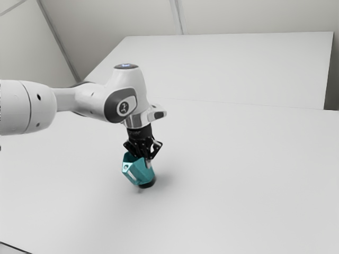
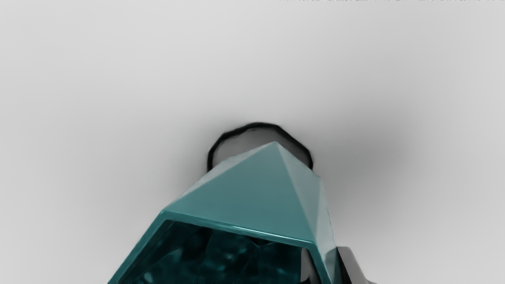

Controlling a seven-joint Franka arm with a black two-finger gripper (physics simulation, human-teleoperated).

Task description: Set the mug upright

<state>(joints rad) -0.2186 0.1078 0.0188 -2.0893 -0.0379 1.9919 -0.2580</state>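
Facing me, a white jointed arm (image 1: 87, 100) and black two-finger gripper (image 1: 144, 160) bar the way above a tilted, faceted teal mug (image 1: 140, 172); the flat white tabletop (image 1: 249, 169) leaves passing room toward the exterior view's right.

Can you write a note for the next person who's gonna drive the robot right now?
Gripper: shut on the mug's wall, one finger inside, one outside.
Mug: tilted, its black base low by the table, its opening leaning toward the exterior view's left. I can't tell if the base touches.
Done: the mug is gripped.
Left: tip it straight, set its base flat, let go.
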